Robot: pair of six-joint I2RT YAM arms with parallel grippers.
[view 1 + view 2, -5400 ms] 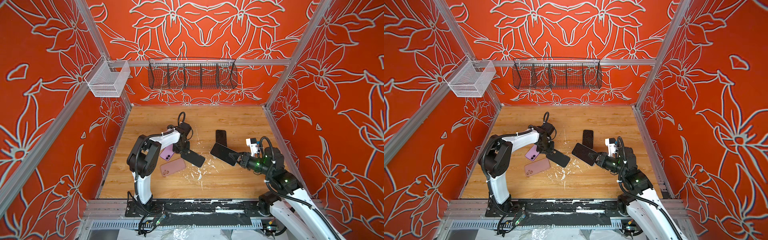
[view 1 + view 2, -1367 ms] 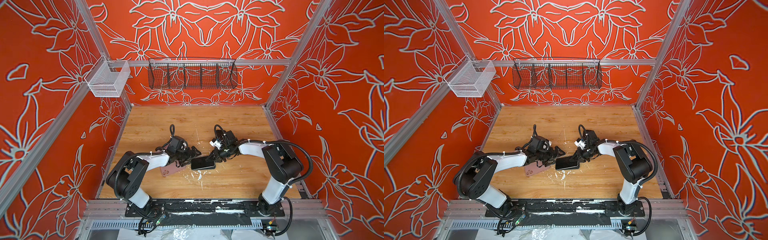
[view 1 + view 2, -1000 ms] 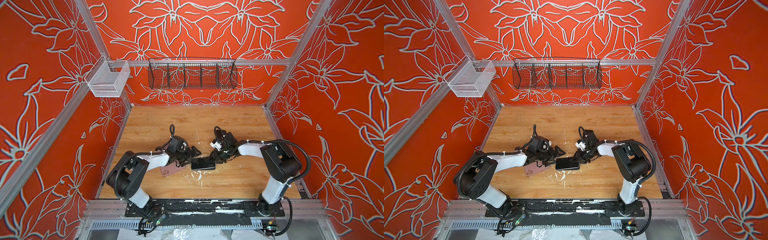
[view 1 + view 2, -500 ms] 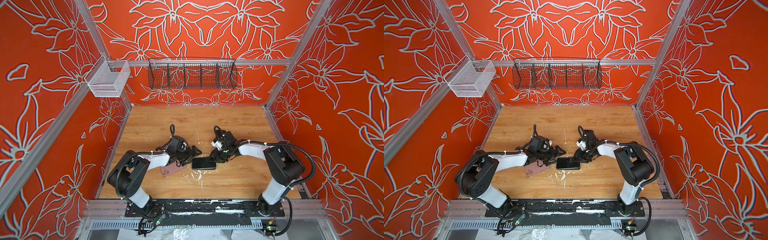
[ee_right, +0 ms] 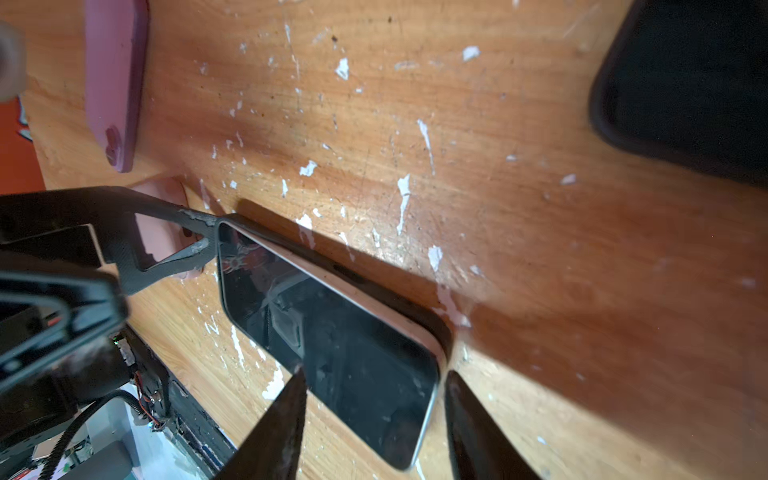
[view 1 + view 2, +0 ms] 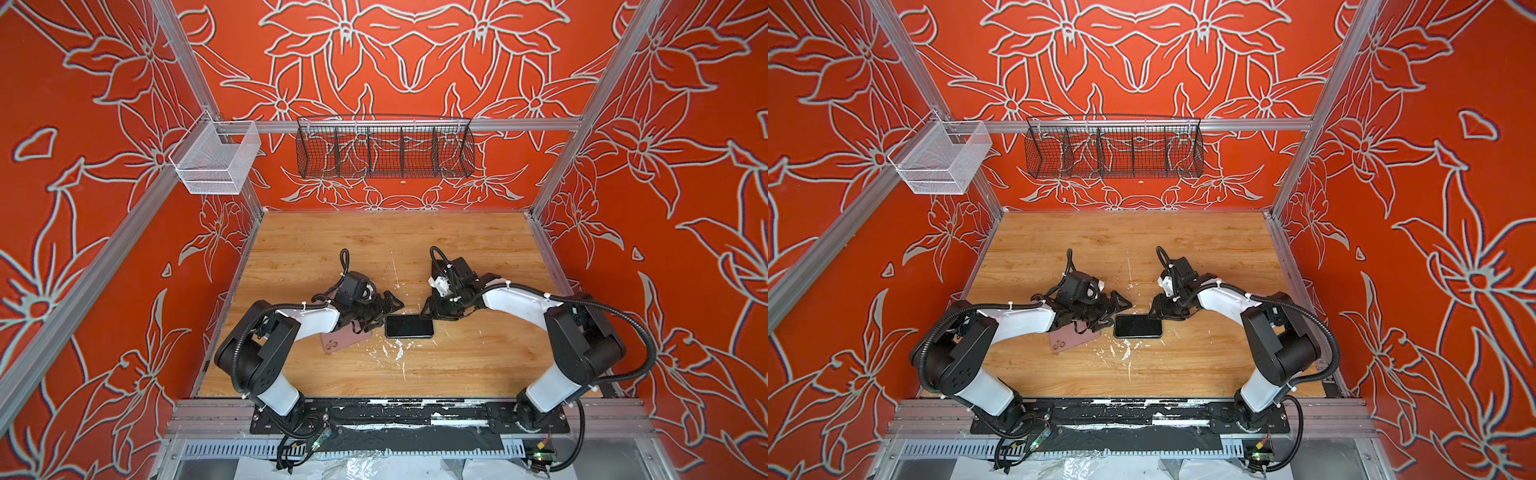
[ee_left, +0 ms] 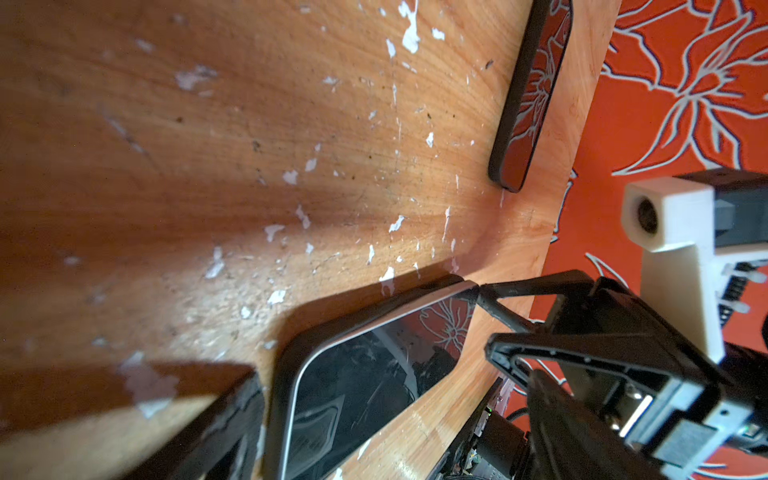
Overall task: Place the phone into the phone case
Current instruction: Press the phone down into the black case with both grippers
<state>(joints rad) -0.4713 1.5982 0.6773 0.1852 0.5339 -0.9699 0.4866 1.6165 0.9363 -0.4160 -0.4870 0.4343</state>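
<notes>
Low in the middle of the table (image 6: 457, 374) in both top views, the phone (image 6: 409, 326) lies flat, screen up. It appears to sit in a black case (image 5: 365, 282), with a pink case (image 6: 345, 341) just to its left.

The left gripper (image 6: 385, 312) has its fingers spread wide at the phone's left end, one tip touching a corner. The right gripper (image 6: 428, 311) has its fingers partly apart, astride the right end and not visibly clamping.

In the right wrist view one long edge seems to ride above the case rim, so a finger dragging away could lever the phone out. Whether it is fully seated is hard to tell.

Farther back, a dark slab (image 5: 685, 83) is cut off at the upper right of that view. I cannot tell if it is a phone or a case.
</notes>
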